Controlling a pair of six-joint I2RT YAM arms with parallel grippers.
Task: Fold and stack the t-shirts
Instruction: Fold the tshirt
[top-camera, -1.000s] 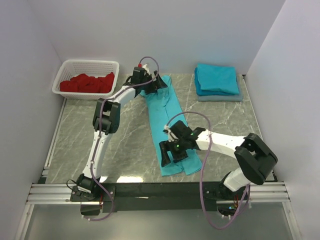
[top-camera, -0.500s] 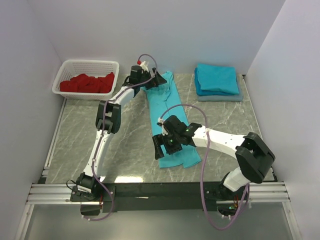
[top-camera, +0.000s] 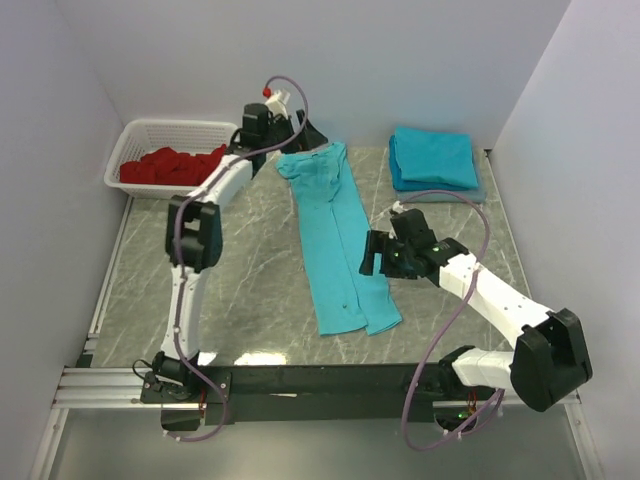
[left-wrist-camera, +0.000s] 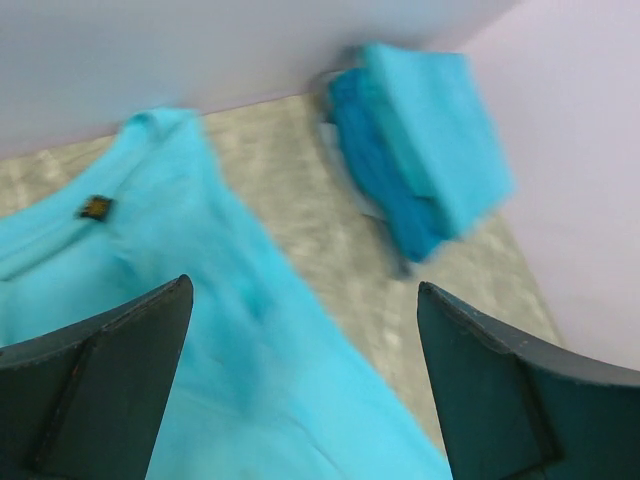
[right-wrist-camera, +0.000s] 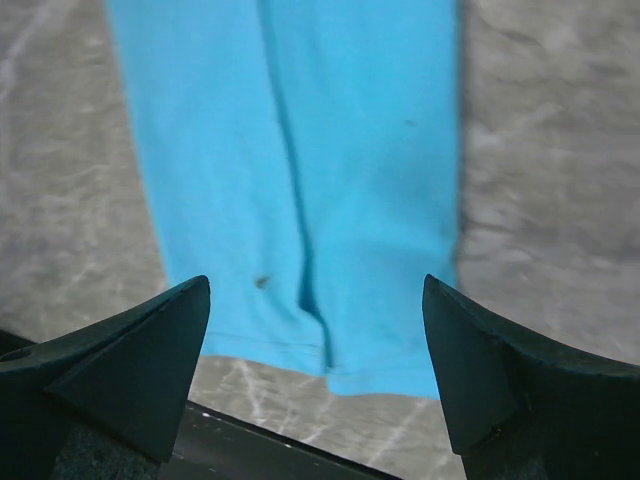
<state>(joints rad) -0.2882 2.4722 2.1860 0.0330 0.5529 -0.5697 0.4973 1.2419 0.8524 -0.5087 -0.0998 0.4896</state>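
Jaws stand wide and empty on left gripper (left-wrist-camera: 302, 290) and right gripper (right-wrist-camera: 315, 285); shirt (top-camera: 335, 240) lies folded lengthwise, hem likely needs gripping for crosswise fold.

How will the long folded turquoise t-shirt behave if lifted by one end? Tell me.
The t-shirt would probably droop: it lies limp and flat, with a soft crease along its length. Its folded-in sides look loose, so they would likely fall open. Pushed across the marble table, it would probably bunch rather than slide.
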